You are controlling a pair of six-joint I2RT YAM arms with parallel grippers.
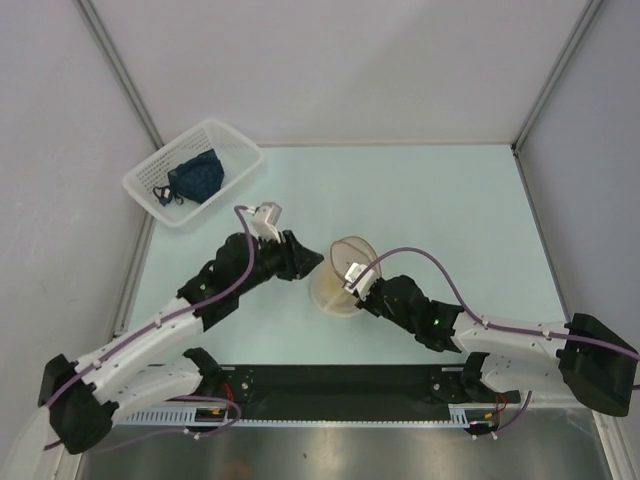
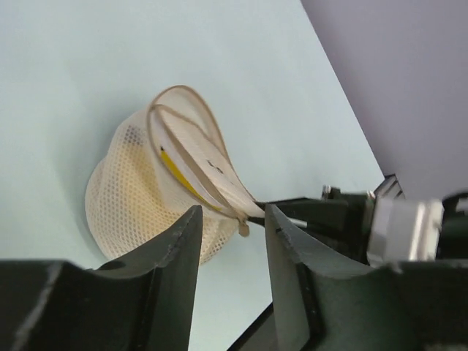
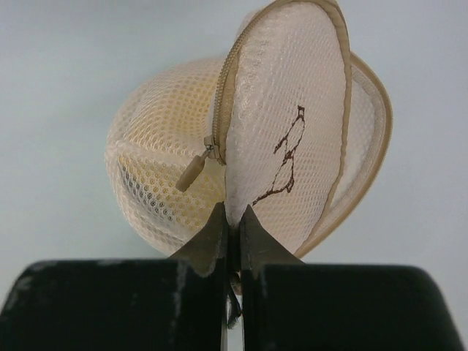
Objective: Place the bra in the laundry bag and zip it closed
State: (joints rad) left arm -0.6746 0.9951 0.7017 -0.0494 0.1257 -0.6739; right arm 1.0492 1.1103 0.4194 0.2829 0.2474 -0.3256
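The laundry bag point(image 1: 345, 278), a cream mesh drum, lies on its side mid-table, its round lid point(image 3: 289, 146) with the dark bra drawing standing partly open. A yellow strip of the bra point(image 2: 174, 168) shows inside through the gap. My right gripper point(image 3: 234, 216) is shut on the lid's lower edge, next to the beige zip pull point(image 3: 191, 172). It reaches the bag from the right point(image 1: 353, 291). My left gripper point(image 2: 232, 213) is open with nothing between its fingers, the zip pull point(image 2: 243, 229) hanging just beyond the tips. This gripper sits at the bag's left side point(image 1: 316, 262).
A white slatted basket point(image 1: 235, 150) stands at the back left holding a dark blue garment point(image 1: 195, 178). Grey walls close off the table's left, back and right sides. Both arms meet around the bag at mid-table.
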